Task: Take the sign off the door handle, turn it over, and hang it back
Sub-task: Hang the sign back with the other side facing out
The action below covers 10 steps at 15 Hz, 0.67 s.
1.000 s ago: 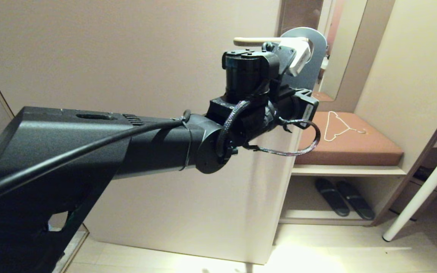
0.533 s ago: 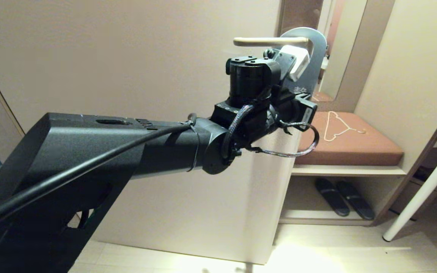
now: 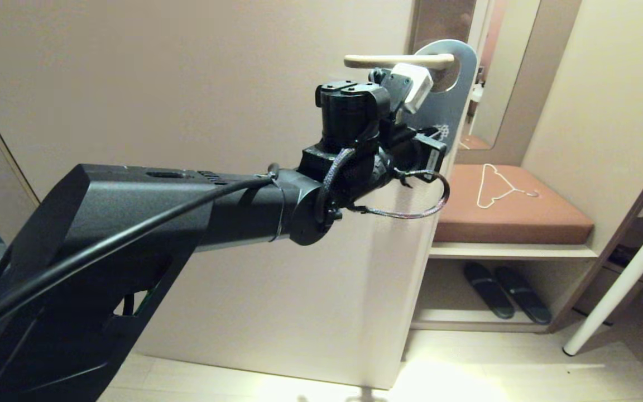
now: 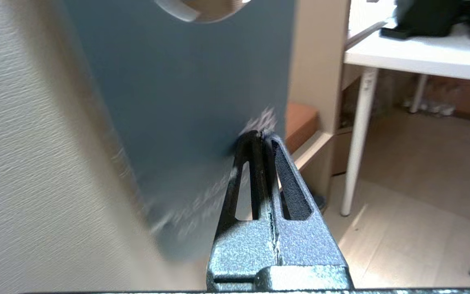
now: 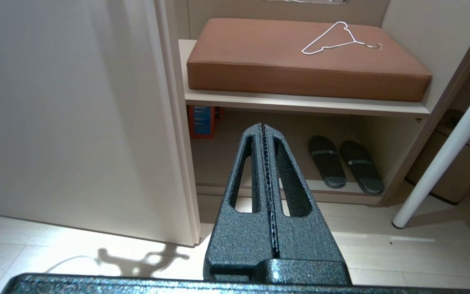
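The sign hangs grey-blue side out, its hole around the beige door handle at the door's right edge. My left arm reaches up to it, and the wrist hides the fingers in the head view. In the left wrist view the left gripper is shut, its tips in front of the sign's grey-blue face near the white lettering. I cannot tell whether they touch it. The sign looks smeared there. My right gripper is shut on nothing, low by the door's edge, out of the head view.
The beige door fills the left. Right of it is a shelf unit with a brown cushion, a white wire hanger on it, and black slippers below. A white table leg slants at far right.
My left wrist has drawn a little to the left, away from the handle, uncovering more of the sign and its hole. The right gripper's surroundings show no change.
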Available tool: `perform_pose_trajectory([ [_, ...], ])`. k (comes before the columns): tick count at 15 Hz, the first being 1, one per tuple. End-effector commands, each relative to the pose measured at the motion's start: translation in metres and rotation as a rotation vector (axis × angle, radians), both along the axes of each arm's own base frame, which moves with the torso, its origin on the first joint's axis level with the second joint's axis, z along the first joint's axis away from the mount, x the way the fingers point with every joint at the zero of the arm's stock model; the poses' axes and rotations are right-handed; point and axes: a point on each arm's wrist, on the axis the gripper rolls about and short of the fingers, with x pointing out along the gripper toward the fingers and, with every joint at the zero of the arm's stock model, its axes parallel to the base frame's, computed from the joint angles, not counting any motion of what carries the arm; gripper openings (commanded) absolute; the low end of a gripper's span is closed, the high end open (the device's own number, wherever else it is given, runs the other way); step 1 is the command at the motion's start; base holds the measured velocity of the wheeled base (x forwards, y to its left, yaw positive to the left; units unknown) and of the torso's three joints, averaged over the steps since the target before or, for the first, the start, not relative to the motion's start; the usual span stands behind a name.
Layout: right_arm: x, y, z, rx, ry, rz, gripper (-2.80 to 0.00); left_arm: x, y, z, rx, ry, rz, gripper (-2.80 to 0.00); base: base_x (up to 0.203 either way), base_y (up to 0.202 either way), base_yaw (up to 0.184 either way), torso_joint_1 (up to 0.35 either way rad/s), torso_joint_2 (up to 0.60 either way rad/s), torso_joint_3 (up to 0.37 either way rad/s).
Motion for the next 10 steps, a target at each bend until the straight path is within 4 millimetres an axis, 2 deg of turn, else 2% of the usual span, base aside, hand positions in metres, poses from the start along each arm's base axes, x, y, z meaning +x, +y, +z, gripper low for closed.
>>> perform_pose_trajectory([
  [1,0.0,0.0,0.0,0.0,0.0,0.0,-2.8,0.0,-0.002,-0.003,0.005,0.001,-0.007,-2.8,0.0,0.0,0.0,0.0,0.0,0.0],
  [5,0.0,0.0,0.0,0.0,0.0,0.0,-2.8,-0.012,-0.008,0.003,-0.002,-0.008,-0.022,-2.8,0.0,0.0,0.0,0.0,0.0,0.0],
  [10,0.0,0.0,0.0,0.011,0.0,-0.002,-2.8,-0.032,0.001,0.021,-0.01,-0.015,-0.008,-2.8,0.0,0.0,0.0,0.0,0.0,0.0],
])
